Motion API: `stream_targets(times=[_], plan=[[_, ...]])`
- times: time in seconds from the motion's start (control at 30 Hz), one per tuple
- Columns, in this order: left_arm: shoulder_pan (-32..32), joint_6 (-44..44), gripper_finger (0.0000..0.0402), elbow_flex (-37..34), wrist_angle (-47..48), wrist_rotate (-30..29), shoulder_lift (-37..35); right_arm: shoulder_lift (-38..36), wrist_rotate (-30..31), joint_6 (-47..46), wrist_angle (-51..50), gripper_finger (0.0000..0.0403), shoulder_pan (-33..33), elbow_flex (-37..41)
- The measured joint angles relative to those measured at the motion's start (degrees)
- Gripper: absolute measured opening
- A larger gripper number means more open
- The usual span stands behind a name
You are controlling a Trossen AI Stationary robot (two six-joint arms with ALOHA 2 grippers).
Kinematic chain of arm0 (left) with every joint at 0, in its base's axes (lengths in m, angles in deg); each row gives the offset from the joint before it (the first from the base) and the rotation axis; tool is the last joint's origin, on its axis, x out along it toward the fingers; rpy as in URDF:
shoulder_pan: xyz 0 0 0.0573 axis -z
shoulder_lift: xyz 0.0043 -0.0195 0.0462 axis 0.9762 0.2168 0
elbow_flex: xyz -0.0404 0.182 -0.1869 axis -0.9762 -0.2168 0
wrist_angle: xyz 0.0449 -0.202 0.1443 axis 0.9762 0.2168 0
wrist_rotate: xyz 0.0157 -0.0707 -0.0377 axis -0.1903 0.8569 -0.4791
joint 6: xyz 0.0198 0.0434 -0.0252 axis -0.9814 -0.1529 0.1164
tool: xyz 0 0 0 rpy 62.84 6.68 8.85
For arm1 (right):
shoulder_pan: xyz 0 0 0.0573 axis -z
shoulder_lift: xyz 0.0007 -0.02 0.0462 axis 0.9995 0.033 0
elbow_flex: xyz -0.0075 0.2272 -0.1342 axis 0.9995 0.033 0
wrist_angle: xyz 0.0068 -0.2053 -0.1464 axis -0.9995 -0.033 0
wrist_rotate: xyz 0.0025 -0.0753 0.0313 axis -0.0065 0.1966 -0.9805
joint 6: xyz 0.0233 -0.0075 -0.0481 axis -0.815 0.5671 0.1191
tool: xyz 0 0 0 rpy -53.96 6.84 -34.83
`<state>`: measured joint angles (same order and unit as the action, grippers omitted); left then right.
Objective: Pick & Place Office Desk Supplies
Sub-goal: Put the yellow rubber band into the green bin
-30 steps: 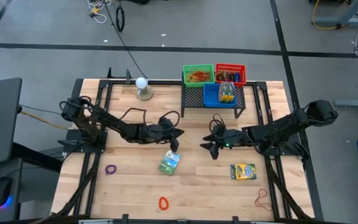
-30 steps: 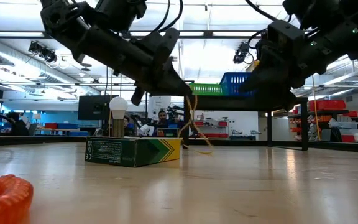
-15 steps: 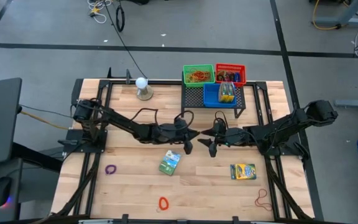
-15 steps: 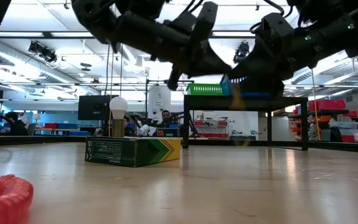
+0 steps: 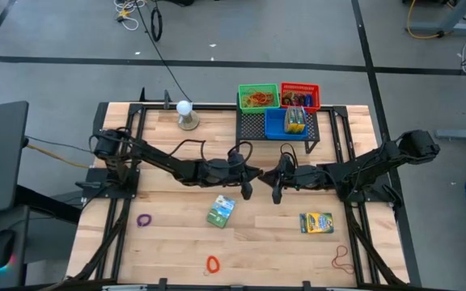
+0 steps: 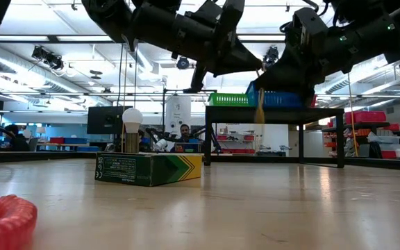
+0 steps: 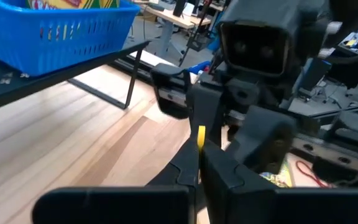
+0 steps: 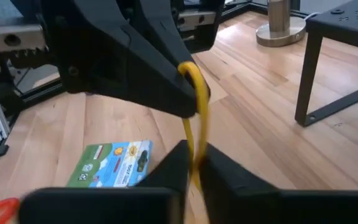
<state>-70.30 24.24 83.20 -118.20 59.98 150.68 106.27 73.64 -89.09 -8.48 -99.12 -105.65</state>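
Note:
A thin yellow rubber band is held in the air between my two grippers above the middle of the table. My left gripper comes from the table's left and is shut on the band's upper end. My right gripper faces it from the right and is closing on the band just below my left fingertips. In the low view the band hangs well clear of the wood. A green crayon box lies flat below the grippers, and a yellow crayon box lies flat to the right. My left gripper pinches the top of the yellow band between its two fingertips, coming level from the table's left. The band hangs down from them, clear of the table. My right gripper is closing its two fingers on the band's upper part, coming from the table's right. The strand curves between the two grippers.
A black mesh rack at the far edge carries a green basket, a red basket and a blue basket. A white bulb on a stand is far left. A purple loop, an orange loop and a reddish band lie near the front.
My left gripper has carried the yellow band toward the table's right and upward, up to my right gripper. My right gripper, open before, is closing on the band's upper part.

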Motion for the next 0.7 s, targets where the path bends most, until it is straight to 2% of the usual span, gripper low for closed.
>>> stream_targets(times=[0.1, 0.27, 0.43, 0.57, 0.7], plan=[[-0.02, -0.04, 0.0018, 0.00, 0.07, -0.01, -0.50, 0.00, 0.00, 0.29, 0.03, 0.0011, 0.00, 0.00], [-0.02, 0.04, 0.0055, 0.00, 0.04, -0.04, -0.59, -0.27, -0.41, 1.96, -0.17, 0.0018, 0.00, 0.00], [-0.10, -0.03, 0.0088, -0.04, 1.71, -0.08, -1.64, -0.78, -0.56, 1.96, -0.26, 0.0007, -0.01, 0.00], [-0.25, -2.71, 0.0096, -0.23, 5.62, -0.07, -5.05, -1.67, -1.42, 1.93, -0.86, 0.0008, 0.00, 0.02], [-1.02, -3.09, 0.0094, -3.56, 5.23, 0.48, -8.71, -3.72, -1.63, 2.30, -2.16, 0.0005, -0.02, 0.01]])
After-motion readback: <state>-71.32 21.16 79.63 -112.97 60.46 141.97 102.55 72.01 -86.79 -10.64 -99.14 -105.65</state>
